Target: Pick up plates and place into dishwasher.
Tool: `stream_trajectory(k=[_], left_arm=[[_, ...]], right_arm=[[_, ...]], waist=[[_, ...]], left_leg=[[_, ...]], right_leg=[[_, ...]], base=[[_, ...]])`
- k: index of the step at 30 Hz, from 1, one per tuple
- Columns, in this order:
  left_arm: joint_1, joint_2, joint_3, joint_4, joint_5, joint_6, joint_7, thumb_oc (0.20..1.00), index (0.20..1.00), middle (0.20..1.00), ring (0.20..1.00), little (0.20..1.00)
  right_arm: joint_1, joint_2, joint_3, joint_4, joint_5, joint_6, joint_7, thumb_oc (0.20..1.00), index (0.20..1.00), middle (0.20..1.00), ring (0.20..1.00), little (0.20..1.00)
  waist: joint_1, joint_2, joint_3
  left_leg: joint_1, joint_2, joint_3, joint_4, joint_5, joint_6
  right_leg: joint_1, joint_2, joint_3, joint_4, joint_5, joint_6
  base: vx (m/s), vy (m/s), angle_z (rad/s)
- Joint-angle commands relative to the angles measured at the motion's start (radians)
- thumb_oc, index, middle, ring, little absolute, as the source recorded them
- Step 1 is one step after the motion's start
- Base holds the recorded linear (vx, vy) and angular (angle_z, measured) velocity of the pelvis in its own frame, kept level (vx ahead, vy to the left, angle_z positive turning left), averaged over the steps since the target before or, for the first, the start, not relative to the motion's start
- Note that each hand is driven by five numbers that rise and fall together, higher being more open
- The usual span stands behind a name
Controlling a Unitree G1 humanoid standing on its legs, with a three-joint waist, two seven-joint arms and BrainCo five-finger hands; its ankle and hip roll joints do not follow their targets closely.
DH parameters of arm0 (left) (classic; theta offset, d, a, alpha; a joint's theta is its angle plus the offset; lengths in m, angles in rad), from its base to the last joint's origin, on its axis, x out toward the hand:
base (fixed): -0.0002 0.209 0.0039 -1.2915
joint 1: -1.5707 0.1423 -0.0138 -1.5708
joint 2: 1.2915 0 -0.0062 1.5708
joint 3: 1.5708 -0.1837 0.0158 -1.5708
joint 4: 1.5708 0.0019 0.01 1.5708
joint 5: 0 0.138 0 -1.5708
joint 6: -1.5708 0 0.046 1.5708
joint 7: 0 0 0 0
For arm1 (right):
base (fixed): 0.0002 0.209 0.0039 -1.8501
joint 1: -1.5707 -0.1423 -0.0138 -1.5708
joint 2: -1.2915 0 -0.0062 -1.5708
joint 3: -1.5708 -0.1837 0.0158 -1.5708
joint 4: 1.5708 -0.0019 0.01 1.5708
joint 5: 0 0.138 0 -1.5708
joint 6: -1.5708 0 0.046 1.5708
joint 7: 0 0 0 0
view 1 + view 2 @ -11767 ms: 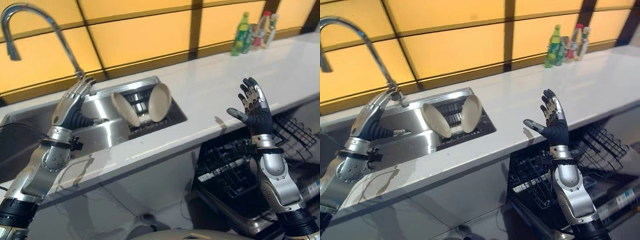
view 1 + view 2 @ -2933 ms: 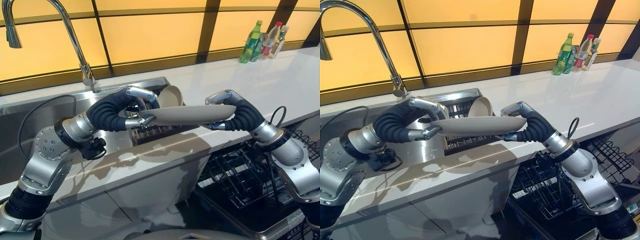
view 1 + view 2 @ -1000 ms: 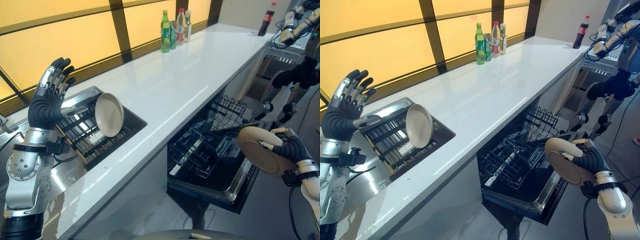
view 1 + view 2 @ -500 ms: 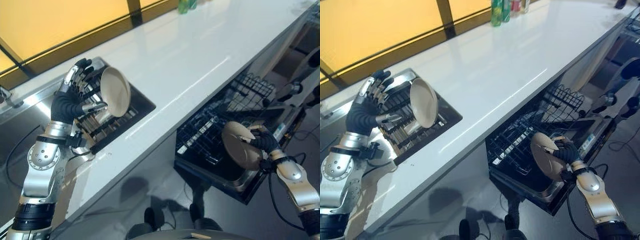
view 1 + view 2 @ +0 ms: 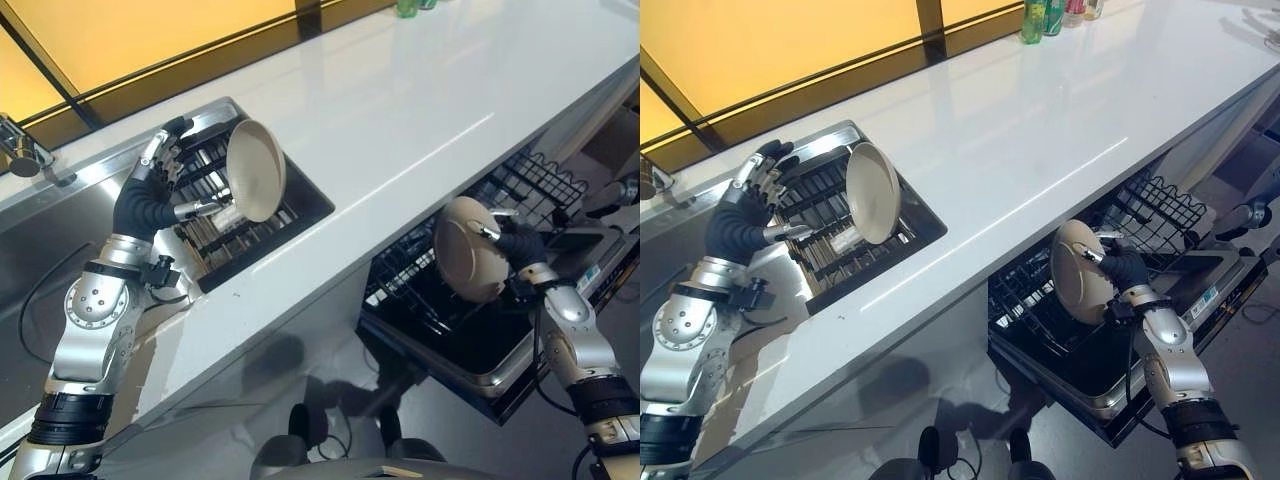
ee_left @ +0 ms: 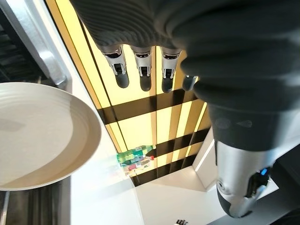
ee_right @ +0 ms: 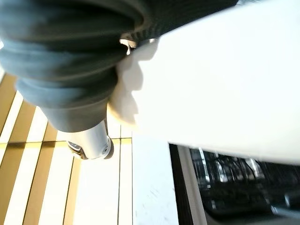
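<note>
Since half a second ago, right hand [image 5: 520,245] carried its clamped plate [image 5: 466,262] nearer the dishwasher rack [image 5: 440,300]; keep it on edge, slot between prongs. Left hand [image 5: 150,195] hovers open.

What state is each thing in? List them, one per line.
Held plate: on edge, gripped by the right hand over the dishwasher rack.
Second plate: standing on edge in the sink rack.
Dishwasher rack: pulled out.
Left hand: open, raised beside the second plate, holding nothing.
Bottles: upright at the back of the counter.
</note>
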Motion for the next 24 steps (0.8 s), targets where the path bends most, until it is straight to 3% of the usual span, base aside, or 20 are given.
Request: stream_trajectory(k=[1, 7, 11, 15, 19, 24], left_arm=[[-0.029, 0.0, -0.02, 0.003, -0.009, -0.003, -0.02, 1.0, 1.0, 1.0, 1.0, 1.0], [-0.027, 0.007, -0.03, 0.006, -0.004, -0.03, 0.001, 1.0, 1.0, 1.0, 1.0, 1.0], [-0.048, 0.013, -0.049, -0.005, -0.012, -0.015, 0.014, 1.0, 1.0, 1.0, 1.0, 1.0], [-0.076, 0.018, -0.072, -0.003, -0.008, -0.014, 0.033, 1.0, 1.0, 1.0, 1.0, 1.0], [-0.152, 0.05, -0.116, 0.012, -0.021, -0.027, 0.098, 1.0, 1.0, 1.0, 1.0, 1.0], [-0.227, 0.071, -0.142, 0.029, -0.02, -0.037, 0.132, 1.0, 1.0, 1.0, 1.0, 1.0]], right_arm=[[0.0, 0.008, 0.006, -0.057, -0.05, -0.015, 0.047, 0.2, 0.2, 0.2, 0.2, 0.2], [0.044, -0.003, 0.059, -0.009, 0.009, -0.012, 0.157, 0.2, 0.2, 0.2, 0.2, 0.2], [0.034, -0.022, 0.097, 0.061, -0.078, 0.0, 0.171, 0.2, 0.2, 0.2, 0.2, 0.2], [0.007, -0.054, 0.143, 0.119, -0.133, 0.001, 0.143, 0.2, 0.2, 0.2, 0.2, 0.2], [-0.07, -0.094, 0.215, 0.203, -0.186, 0.024, 0.062, 0.2, 0.2, 0.2, 0.2, 0.2], [-0.174, -0.078, 0.244, 0.352, -0.185, 0.023, -0.058, 0.2, 0.2, 0.2, 0.2, 0.2]], waist=[[0.018, -0.018, -0.081], [0.012, -0.009, -0.038], [0.015, -0.003, -0.021], [0.015, 0.002, 0.002], [0.008, 0.018, 0.067], [0.008, 0.034, 0.122]], left_leg=[[-0.094, -0.035, -0.116, 0.045, -0.01, 0.041], [-0.106, -0.039, -0.118, 0.052, -0.007, 0.041], [-0.11, -0.047, -0.125, 0.053, -0.003, 0.038], [-0.131, -0.05, -0.126, 0.062, -0.002, 0.034], [-0.168, -0.054, -0.125, 0.061, 0.008, 0.033], [-0.206, -0.057, -0.123, 0.065, 0.016, 0.039]], right_leg=[[-0.053, -0.021, -0.086, 0.1, -0.072, 0.018], [-0.064, -0.023, -0.08, 0.11, -0.071, 0.016], [-0.061, -0.031, -0.083, 0.102, -0.065, 0.022], [-0.077, -0.036, -0.078, 0.103, -0.059, 0.026], [-0.113, -0.041, -0.059, 0.099, -0.043, 0.028], [-0.156, -0.043, -0.05, 0.109, -0.031, 0.022]], base=[[0.08, 0.018, 0.02], [-0.03, 0.015, 0.01], [0.0, 0.0, 0.0], [-0.06, 0.009, 0.02], [-0.2, -0.001, 0.03], [-0.16, -0.019, -0.01]])
